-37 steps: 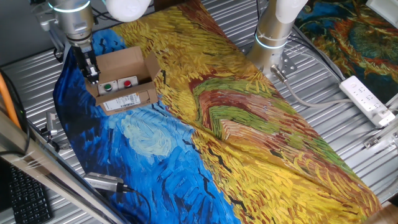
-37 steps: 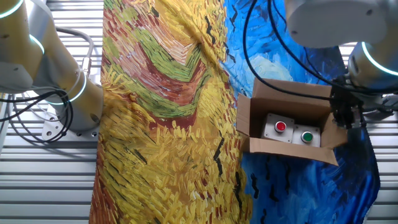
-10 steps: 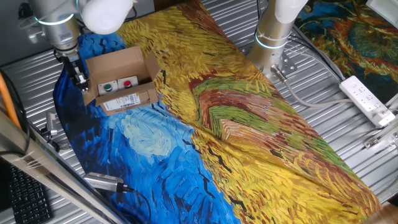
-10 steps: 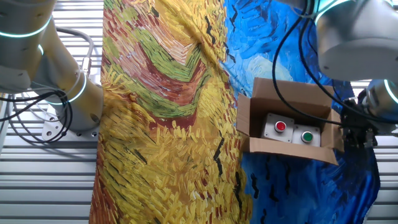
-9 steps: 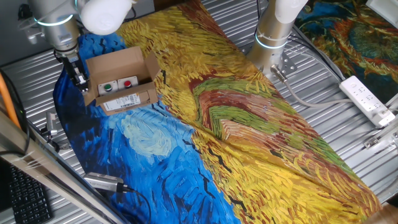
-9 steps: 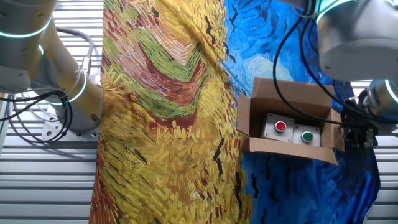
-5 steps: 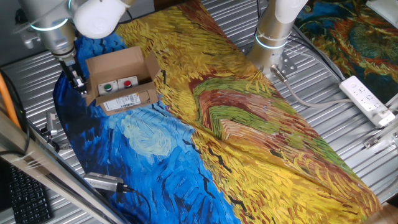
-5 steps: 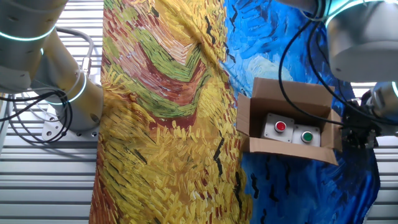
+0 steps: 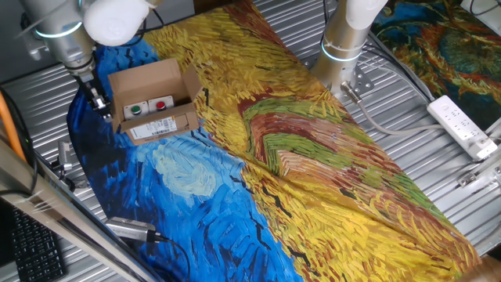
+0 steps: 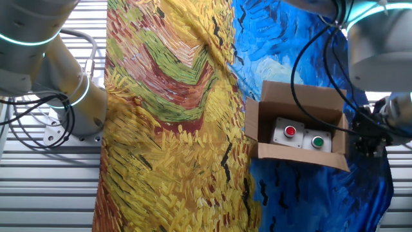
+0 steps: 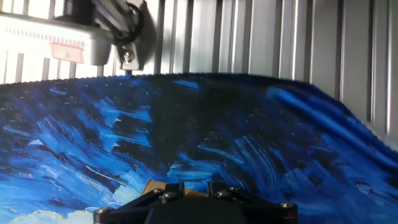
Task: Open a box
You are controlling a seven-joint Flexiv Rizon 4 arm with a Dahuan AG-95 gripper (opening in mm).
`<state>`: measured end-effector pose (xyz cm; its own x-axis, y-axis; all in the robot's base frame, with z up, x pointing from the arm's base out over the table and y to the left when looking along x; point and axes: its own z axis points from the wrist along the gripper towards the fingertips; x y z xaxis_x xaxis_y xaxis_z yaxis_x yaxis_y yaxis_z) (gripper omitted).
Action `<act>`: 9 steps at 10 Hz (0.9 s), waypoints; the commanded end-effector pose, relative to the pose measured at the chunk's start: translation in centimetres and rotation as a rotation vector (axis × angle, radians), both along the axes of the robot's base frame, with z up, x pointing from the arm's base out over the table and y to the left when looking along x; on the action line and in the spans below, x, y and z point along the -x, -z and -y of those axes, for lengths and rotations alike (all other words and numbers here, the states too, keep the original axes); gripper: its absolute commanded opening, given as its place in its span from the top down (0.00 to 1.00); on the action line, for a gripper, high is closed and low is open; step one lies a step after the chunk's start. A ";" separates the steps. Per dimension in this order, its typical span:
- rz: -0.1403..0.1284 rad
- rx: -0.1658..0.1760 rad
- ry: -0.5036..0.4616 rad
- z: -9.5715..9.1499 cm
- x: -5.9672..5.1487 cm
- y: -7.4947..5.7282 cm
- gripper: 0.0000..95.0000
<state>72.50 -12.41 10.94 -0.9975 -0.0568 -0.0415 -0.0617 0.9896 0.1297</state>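
Gripper point(image 9: 99, 103) hangs fingers-down just outside the short end wall of the box point(image 9: 151, 103), near the painted cloth's point(image 9: 313, 172) blue corner edge. Jaw state: slightly open; the fixed views show the fingertips as a dark clump, but the hand view shows the two fingertips with a small gap between them, blue cloth, the metal table and a sliver of cardboard at the bottom edge.

In the other fixed view the gripper point(image 10: 367, 143) sits beside the box point(image 10: 299, 125), close to or touching the end flap; contact not clear.

Box lies on the blue part of the cloth, toward the cloth's end, away from the yellow middle. Mouth faces up, flaps splayed outward, two button units visible inside. Long axis runs away from the gripper, toward the yellow band; label side faces the cloth's long near edge.

Judgement: box looks open already; any further move would work the flap at the gripper's end.
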 end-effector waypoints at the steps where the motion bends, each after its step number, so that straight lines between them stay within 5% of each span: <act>1: 0.001 0.002 0.001 0.0 0.2 0.0 0.80; 9: 0.003 0.014 -0.009 -0.6 0.0 -0.9 0.80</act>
<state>72.51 -11.53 12.35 -0.9970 -0.0649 -0.0427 -0.0694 0.9908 0.1164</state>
